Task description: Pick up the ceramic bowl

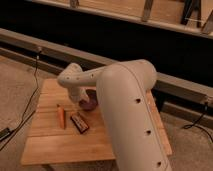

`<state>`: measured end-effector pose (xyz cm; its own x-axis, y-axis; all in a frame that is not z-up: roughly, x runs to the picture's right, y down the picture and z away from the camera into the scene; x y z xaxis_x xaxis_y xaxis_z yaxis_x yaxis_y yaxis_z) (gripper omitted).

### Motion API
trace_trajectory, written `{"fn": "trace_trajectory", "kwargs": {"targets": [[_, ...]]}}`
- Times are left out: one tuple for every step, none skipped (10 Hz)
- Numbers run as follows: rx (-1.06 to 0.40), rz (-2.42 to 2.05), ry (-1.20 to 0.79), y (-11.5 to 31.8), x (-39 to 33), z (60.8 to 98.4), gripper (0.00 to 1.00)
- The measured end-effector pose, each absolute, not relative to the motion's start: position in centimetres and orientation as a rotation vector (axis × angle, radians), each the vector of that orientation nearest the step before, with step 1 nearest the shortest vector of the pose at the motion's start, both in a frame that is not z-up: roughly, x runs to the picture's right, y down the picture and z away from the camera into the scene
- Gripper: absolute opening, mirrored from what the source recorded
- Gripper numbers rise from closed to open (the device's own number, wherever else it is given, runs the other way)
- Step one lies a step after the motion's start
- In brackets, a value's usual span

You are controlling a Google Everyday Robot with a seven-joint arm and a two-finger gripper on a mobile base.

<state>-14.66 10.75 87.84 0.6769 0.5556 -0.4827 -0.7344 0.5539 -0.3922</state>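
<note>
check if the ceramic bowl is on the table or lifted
Seemingly on the table: the ceramic bowl rests on the wood, the gripper down at its rim.

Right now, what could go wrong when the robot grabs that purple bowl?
1. The gripper is down at the ceramic bowl, and the arm hides part of the bowl, so a poor grip might go unnoticed and the bowl could slip.
2. The orange stick and dark bar lie close by on the wooden table; the arm might knock them.

Cream gripper (83, 101) at the purplish-maroon ceramic bowl (91, 104); orange stick (61, 118), seemingly dark bar (79, 122), pale wooden table (55, 146).
</note>
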Motion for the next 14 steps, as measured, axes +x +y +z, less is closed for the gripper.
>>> {"fn": "trace_trajectory", "kwargs": {"targets": [[-0.609,0.779,0.327,10.8,-14.6,88.2,0.55],[-0.610,0.784,0.333,10.9,-14.6,88.5,0.42],[-0.611,0.787,0.336,11.0,-14.7,88.6,0.35],[-0.614,0.791,0.342,11.1,-14.8,88.7,0.22],[-0.614,0.792,0.345,11.2,-14.8,88.8,0.13],[-0.615,0.792,0.348,11.2,-14.8,88.8,0.04],[-0.616,0.794,0.349,11.2,-14.9,88.8,0.00],[-0.617,0.795,0.348,11.2,-15.0,88.7,0.00],[-0.616,0.792,0.346,11.1,-15.0,88.5,0.00],[-0.615,0.773,0.335,10.9,-15.2,88.1,0.00],[-0.612,0.733,0.317,10.6,-15.4,87.5,0.00],[-0.603,0.698,0.300,10.4,-15.6,87.0,0.00],[-0.596,0.666,0.287,10.1,-15.6,86.6,0.00],[-0.580,0.598,0.263,9.8,-15.7,85.7,0.00]]}}
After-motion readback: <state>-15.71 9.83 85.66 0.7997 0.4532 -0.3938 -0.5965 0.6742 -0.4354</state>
